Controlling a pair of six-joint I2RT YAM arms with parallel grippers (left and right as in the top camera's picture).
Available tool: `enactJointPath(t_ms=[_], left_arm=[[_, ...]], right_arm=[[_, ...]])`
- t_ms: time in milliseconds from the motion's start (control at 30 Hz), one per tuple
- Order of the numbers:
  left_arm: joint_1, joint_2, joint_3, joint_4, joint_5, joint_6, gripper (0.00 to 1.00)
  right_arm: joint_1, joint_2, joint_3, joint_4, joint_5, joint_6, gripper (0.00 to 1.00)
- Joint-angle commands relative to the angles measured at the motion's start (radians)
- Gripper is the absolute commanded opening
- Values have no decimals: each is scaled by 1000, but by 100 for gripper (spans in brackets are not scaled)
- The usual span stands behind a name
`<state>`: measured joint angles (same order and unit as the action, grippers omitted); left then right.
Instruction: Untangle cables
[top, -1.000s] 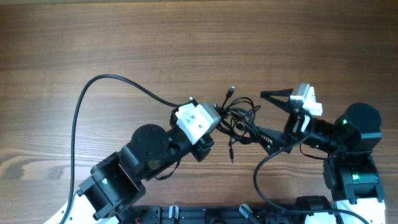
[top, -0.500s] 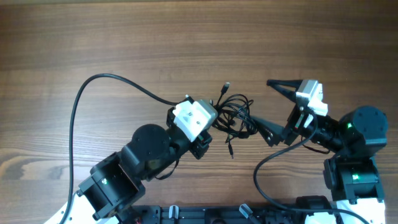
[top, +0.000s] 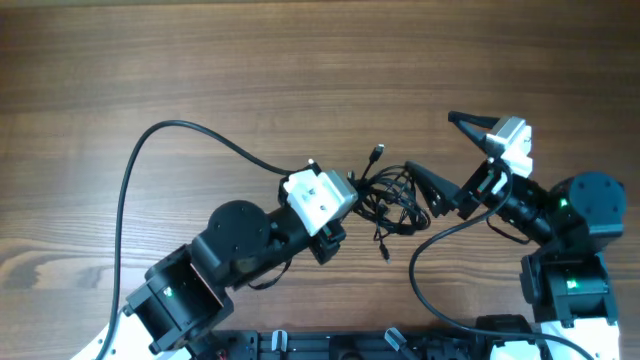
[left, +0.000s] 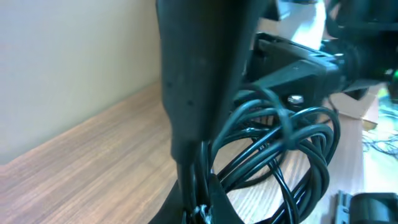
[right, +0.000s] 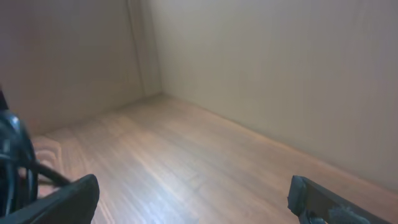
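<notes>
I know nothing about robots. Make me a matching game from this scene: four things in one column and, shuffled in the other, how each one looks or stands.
Things:
1. left pincer
2. right pincer
3. cables
4. table

States:
A. brown wood grain
B. spread wide open
C. thin, black, knotted in a bundle
D. shut, pinching the black wires

Pairs: 1-D, 2-B, 3-C, 4-A

Thin blk cables (top: 392, 192) — tangled loops, one bunch, plug ends poking out
</notes>
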<state>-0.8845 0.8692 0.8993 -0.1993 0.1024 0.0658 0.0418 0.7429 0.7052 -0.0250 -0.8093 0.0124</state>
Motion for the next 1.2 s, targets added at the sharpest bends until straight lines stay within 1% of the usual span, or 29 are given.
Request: enactJointPath(t_ms=[0,67,133,267,333,433,500,567,600,667,733,767,867,967,1033,1167], left_arm=[[1,-13,4,14,-114,4,4],[1,-13,4,54,-118,-22,4],[1,-13,4,70,-90,-22,4],[1,2,4,109,103,-21,4],[1,20,4,114,118,-22,4],[0,43,4,130,151,-22,4],[0,45,4,137,170,-30,4],[0,45,4,136,171,-30,4],[0,42,4,135,171,-30,4],[0,26,4,125,166,-29,4],[0,9,4,104,130,-29,4],[0,0,4,85,84,-29,4],[0,-29,4,21,-72,-36,4],[0,-32,4,-23,-264,-132,4],[0,-32,4,-54,-349,-180,4],[0,-32,4,-88,-355,-184,4]], right_arm=[[-4,3,9,-15,-71,-13,100],[-4,3,9,-42,-81,-12,100],[-4,3,9,-43,-152,-13,100],[-4,3,9,-41,-198,-12,100],[-4,3,9,-32,-253,-13,100],[-4,3,9,-32,-220,-12,100],[-4,4,9,-45,-36,21,100],[-4,4,9,-80,302,144,100],[-4,4,9,-117,488,175,100],[-4,4,9,-181,750,229,100],[-4,4,9,-228,875,227,99],[-4,4,9,-242,904,227,99],[-4,4,9,-259,911,226,100],[-4,3,9,-288,907,225,100],[-4,3,9,-292,908,226,100],[-4,3,9,-287,985,232,100]])
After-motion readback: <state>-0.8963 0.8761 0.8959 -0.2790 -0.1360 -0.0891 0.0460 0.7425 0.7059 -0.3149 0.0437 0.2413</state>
